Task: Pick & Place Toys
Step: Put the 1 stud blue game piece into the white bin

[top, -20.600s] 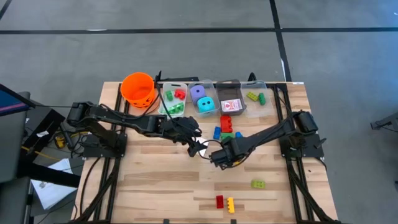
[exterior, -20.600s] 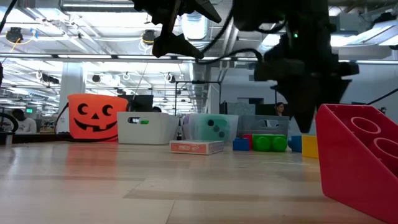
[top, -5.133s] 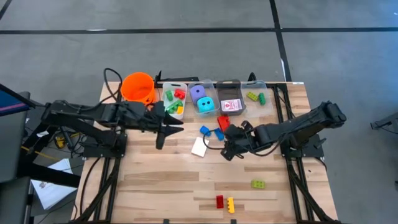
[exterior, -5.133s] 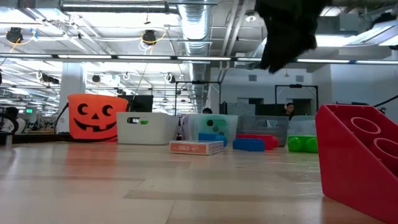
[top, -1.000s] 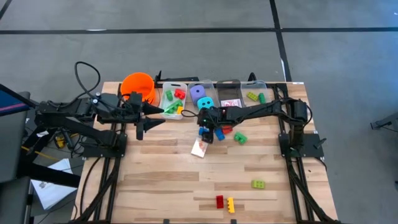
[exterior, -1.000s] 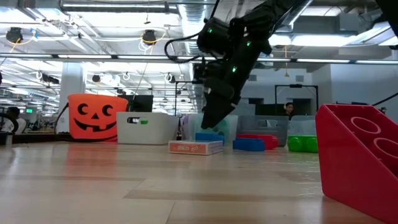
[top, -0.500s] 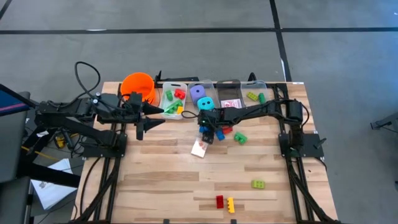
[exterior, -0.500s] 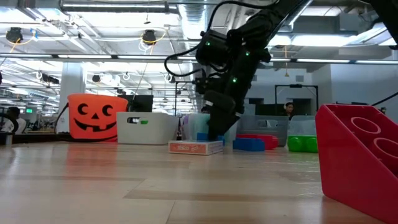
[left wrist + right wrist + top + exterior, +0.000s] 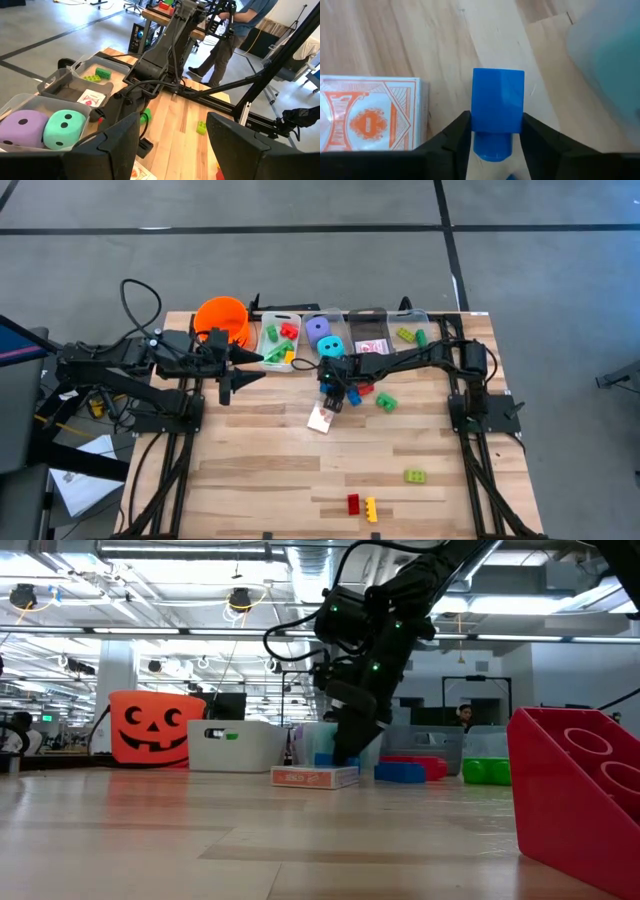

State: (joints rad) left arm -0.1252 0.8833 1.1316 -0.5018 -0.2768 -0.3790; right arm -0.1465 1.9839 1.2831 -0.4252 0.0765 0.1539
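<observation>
My right gripper reaches in from the table's right and stands over a blue brick, its fingers shut on it. The brick lies on the wood just beyond a red-and-white card box. A red brick and a green brick lie to the right of the gripper. My left gripper hangs open and empty above the table's left part. My right gripper pinches the blue brick's two opposite side faces between its two fingers, one on the near side and one on the far side. The fingers slant down from the table's right. The brick appears to rest on the table.
Clear bins holding bricks, dice and cards line the far edge, with an orange bucket at their left. Loose bricks lie near the front: green-yellow, red, yellow. A large red brick fills the low view's right.
My right gripper has sunk a little, down to the blue brick beside the card box, and its fingers have closed in on the brick. The brick has moved left, to behind the card box; the card box stays where it was.
</observation>
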